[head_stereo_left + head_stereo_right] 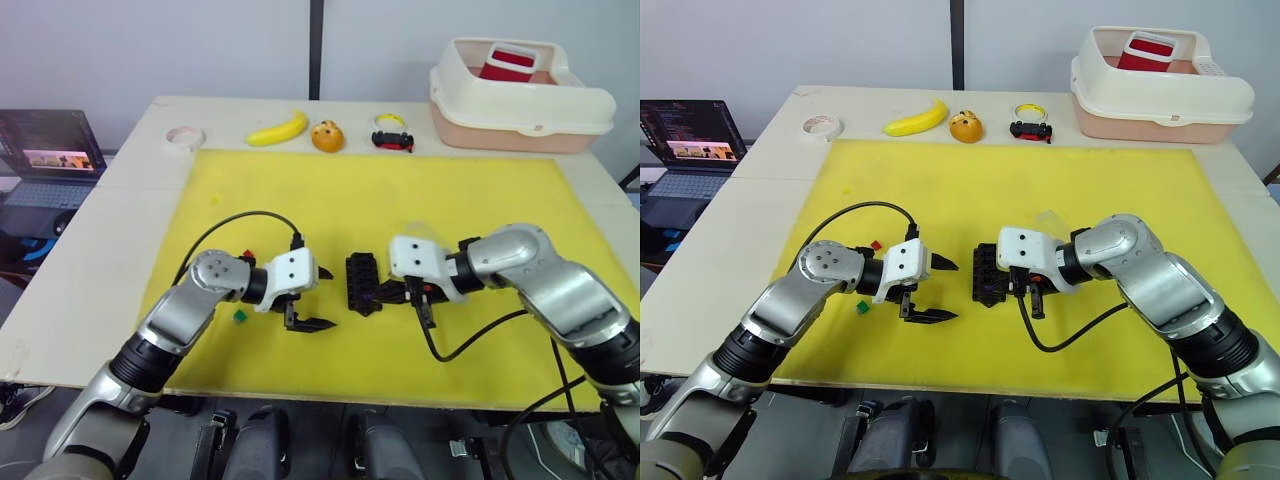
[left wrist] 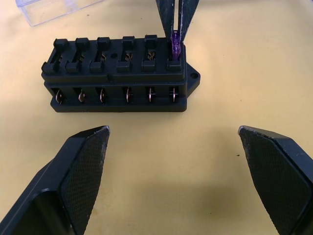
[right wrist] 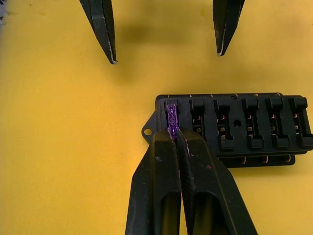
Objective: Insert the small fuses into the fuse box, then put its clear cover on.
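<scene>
Right hand point(image 3: 172, 139): pinched on purple fuse point(image 3: 171, 116), seemingly at fuse box point(image 2: 117, 73) end slot; press straight.
Left hand point(image 2: 173, 142): wide apart, empty.

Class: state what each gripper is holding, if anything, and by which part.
The right gripper pinches the purple fuse by its top end, over an end slot of the fuse box. The left gripper is open and holds nothing.

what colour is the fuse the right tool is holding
Purple fuse, clearest in the right wrist view.
</scene>
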Controlling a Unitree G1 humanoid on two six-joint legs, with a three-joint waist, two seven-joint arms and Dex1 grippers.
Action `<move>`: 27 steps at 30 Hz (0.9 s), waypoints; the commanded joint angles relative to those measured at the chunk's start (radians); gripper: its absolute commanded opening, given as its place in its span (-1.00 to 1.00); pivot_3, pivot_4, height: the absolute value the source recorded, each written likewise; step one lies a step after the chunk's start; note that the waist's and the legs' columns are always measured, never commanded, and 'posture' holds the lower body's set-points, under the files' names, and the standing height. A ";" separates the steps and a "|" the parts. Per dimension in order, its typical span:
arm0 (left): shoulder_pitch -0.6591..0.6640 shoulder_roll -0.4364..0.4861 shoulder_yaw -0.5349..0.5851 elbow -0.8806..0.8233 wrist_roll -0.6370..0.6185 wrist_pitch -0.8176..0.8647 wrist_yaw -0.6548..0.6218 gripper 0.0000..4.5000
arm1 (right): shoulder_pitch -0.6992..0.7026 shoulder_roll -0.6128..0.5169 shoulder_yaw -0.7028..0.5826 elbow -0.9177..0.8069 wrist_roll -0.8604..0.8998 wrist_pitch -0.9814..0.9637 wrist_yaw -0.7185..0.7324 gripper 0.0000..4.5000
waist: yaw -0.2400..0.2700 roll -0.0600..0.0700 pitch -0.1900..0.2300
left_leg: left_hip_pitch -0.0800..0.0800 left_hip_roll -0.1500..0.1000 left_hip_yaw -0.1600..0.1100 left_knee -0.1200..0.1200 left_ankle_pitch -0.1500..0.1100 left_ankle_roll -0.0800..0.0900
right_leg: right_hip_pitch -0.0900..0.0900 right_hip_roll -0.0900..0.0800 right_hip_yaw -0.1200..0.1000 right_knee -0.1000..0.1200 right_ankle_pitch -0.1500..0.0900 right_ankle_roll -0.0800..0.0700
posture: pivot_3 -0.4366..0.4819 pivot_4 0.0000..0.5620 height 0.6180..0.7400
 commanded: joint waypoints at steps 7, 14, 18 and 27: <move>-0.009 0.000 0.012 -0.027 -0.002 -0.009 0.007 0.97 | -0.040 0.012 -0.032 -0.033 0.031 0.046 0.002 -1.00 | 0.000 0.000 0.000 | 0.000 0.000 0.000 0.000 0.000 0.000 | 0.000 0.000 0.000 0.000 0.000 0.000 | -0.05 -0.47 1.00; -0.011 -0.002 0.013 -0.025 -0.002 -0.009 0.012 0.97 | -0.026 0.010 -0.016 -0.021 0.011 0.025 -0.001 -1.00 | 0.000 0.000 0.000 | 0.000 0.000 0.000 0.000 0.000 0.000 | 0.000 0.000 0.000 0.000 0.000 0.000 | -0.05 -0.47 1.00; -0.011 0.001 0.014 -0.025 -0.001 -0.010 0.010 0.97 | -0.025 0.015 -0.018 -0.017 0.008 0.016 -0.005 -1.00 | 0.000 0.000 0.000 | 0.000 0.000 0.000 0.000 0.000 0.000 | 0.000 0.000 0.000 0.000 0.000 0.000 | -0.05 -0.47 1.00; -0.011 0.005 0.016 -0.024 -0.001 -0.012 0.008 0.97 | -0.027 0.022 -0.032 -0.034 0.031 0.035 -0.007 -1.00 | 0.000 0.000 0.000 | 0.000 0.000 0.000 0.000 0.000 0.000 | 0.000 0.000 0.000 0.000 0.000 0.000 | -0.05 -0.47 1.00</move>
